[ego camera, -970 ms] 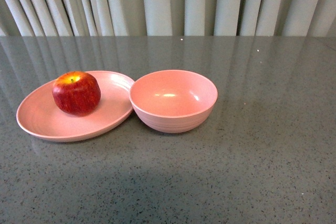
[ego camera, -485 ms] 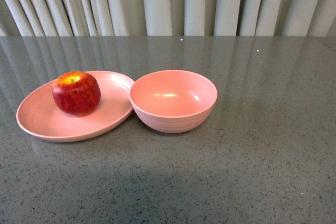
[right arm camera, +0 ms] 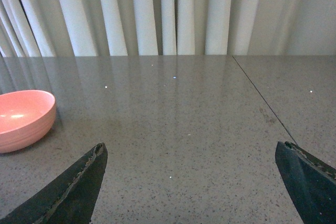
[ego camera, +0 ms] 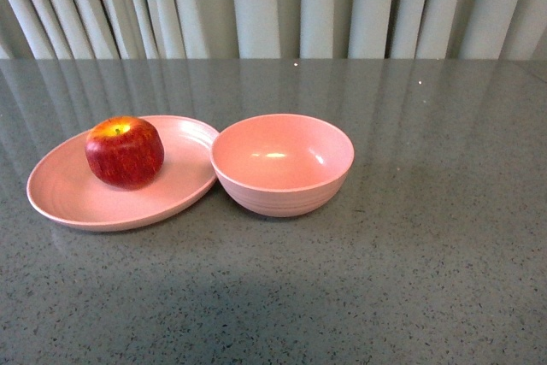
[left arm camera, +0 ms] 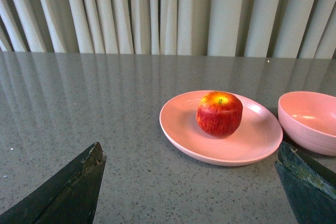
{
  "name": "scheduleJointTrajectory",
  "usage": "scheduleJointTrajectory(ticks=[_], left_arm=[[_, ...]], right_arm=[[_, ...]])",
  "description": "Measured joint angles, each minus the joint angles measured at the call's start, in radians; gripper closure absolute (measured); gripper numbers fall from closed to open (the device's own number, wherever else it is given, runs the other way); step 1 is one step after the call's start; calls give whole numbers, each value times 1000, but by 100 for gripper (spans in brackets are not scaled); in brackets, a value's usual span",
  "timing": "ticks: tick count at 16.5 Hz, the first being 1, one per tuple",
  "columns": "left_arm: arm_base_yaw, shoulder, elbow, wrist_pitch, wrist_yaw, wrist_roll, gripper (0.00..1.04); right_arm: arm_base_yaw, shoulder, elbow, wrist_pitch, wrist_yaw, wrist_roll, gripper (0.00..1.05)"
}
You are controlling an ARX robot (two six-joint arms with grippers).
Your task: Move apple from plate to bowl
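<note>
A red apple (ego camera: pixel 125 152) with a yellow-orange top sits on the wide pale-pink plate (ego camera: pixel 68 198) at the table's left. Touching the plate's right rim stands the deeper pink bowl (ego camera: pixel 283 162), with nothing in it. Neither arm shows in the front view. In the left wrist view my left gripper (left arm camera: pixel 191 156) is open, short of the plate (left arm camera: pixel 178 129), with the apple (left arm camera: pixel 219 114) and the bowl (left arm camera: pixel 310 121) beyond. My right gripper (right arm camera: pixel 191 153) is open over bare tabletop, and the bowl (right arm camera: pixel 23 119) lies off to one side of it.
The grey speckled table (ego camera: pixel 427 237) runs back to pale curtains (ego camera: pixel 273 6). A thin seam (right arm camera: pixel 260 100) crosses the tabletop in the right wrist view.
</note>
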Motion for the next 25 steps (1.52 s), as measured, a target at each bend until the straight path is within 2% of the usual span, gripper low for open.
scheduleJointTrajectory(ticks=[4,5,6,7,11,13,15,17,20,25], left_arm=[[-1,2,1,-13,-6,-1,7],[-46,96,73,-209,-109,-51,7],[-59,187,130,-294,-151,-82,7],[-61,203,147,-299,-158,-96,7],[-43,397,242,-75,-59,-109,7],[-61,621,327,110,13,-59,7],[-84,911,495,258,90,2,7],[-120,1146,629,276,147,64,7],[-141,1413,773,272,154,135,7],[-144,1535,842,268,159,150,7]], right_arm=[[0,0,0,0,0,0,7],[0,0,0,0,1,-1,7],[0,0,0,0,1,-1,7],[0,0,0,1,2,-1,7],[0,0,0,0,2,-1,7],[0,0,0,0,1,-1,7],[0,0,0,0,1,-1,7],[0,0,0,0,1,-1,7],[0,0,0,0,1,-1,7],[0,0,0,0,2,-1,7]])
